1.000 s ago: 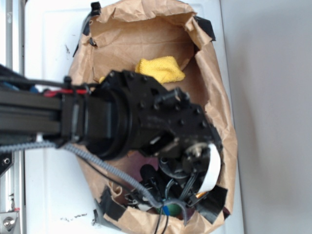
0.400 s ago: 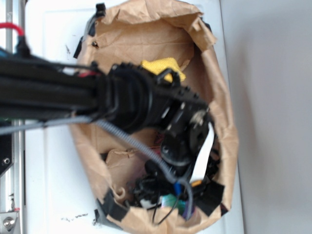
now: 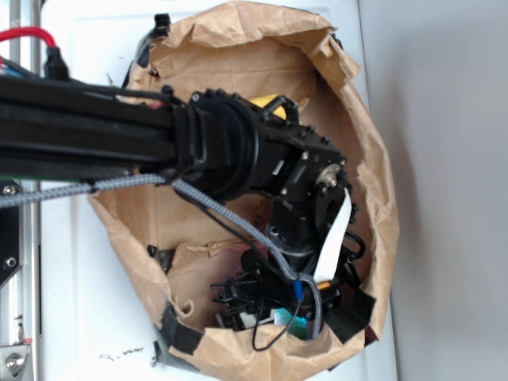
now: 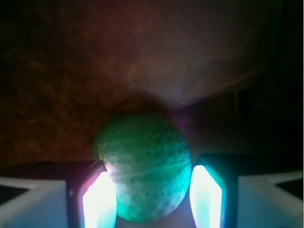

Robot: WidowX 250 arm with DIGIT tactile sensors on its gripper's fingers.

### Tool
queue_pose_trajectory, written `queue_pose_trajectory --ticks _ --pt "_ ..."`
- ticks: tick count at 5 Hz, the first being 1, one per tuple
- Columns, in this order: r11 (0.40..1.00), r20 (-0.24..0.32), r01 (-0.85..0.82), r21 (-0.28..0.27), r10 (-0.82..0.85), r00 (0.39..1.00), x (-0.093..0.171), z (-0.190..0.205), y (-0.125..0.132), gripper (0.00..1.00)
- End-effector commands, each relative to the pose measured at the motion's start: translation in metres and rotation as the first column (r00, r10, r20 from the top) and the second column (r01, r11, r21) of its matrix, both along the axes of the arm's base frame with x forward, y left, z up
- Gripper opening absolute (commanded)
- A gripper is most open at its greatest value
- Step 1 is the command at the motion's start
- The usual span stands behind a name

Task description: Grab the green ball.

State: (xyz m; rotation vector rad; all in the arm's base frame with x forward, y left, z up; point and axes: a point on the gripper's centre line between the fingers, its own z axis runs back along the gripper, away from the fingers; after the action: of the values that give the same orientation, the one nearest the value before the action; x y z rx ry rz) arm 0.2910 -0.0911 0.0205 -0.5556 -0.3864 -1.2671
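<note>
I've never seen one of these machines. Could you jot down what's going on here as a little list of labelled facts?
setting: a crumpled brown paper bag lying open on a white surface
machine: a black arm reaching into the bag
claw: one finger on each side of the ball
target: green ball, between the glowing fingers, which sit against its sides
also inside: yellow cloth, mostly hidden behind the arm
lighting in wrist view: dark
</note>
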Motion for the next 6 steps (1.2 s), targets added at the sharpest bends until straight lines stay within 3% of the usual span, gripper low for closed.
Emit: queue_pose_trajectory --ticks 1,2,3,4,5,6 --pt "0.996 0.048 -0.041 -0.075 0.045 0.998 0.0 0.038 0.023 0.0" --pt "0.976 0.138 -0.212 -0.057 0.218 0.966 -0.006 0.079 0.038 0.0" --pt "0.919 0.14 -0.394 -0.029 0.394 0.908 -0.007 0.111 0.058 0.0" --pt "0.87 0.074 -0.492 0.023 0.489 0.869 -0.007 0.132 0.071 0.0" --pt "0.705 0.007 -0.625 0.335 0.662 0.75 -0.013 0.148 0.075 0.0" --pt "0.437 0.154 -0.755 0.489 0.809 0.568 -0.031 0.152 0.069 0.0"
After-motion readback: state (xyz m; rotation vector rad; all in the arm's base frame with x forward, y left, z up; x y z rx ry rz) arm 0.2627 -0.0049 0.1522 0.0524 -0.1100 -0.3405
